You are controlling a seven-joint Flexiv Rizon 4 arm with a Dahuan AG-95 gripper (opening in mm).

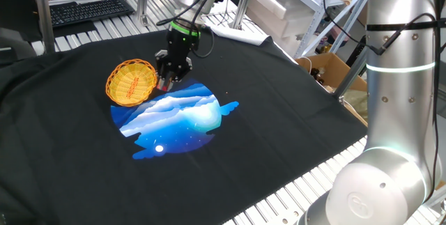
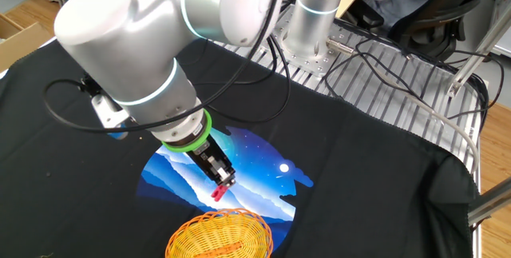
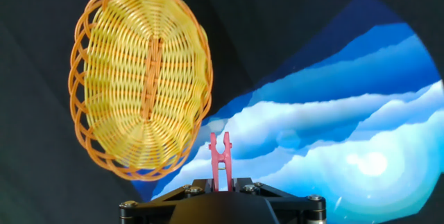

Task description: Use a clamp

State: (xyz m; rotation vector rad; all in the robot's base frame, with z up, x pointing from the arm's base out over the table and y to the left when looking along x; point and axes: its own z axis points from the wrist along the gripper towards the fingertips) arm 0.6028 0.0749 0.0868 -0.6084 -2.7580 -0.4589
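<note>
My gripper (image 3: 221,182) is shut on the clamp (image 3: 220,160), a tiny pinkish-red clip that sticks out from between the black fingers with its forked tip pointing forward. The clamp also shows in the other fixed view (image 2: 219,191) and, partly hidden, in one fixed view (image 1: 164,84). The yellow wicker basket (image 3: 139,78) lies on the black cloth just ahead and to the left of the clamp's tip, apart from it. The gripper (image 1: 167,79) hangs low beside the basket's rim (image 1: 132,82), over the edge of the blue print.
A blue and white print (image 1: 178,117) covers the middle of the black cloth (image 1: 279,127). The robot's grey base (image 1: 390,113) stands at the right. A keyboard (image 1: 87,10) lies at the back left, a cardboard box (image 1: 327,72) beyond the table's right edge.
</note>
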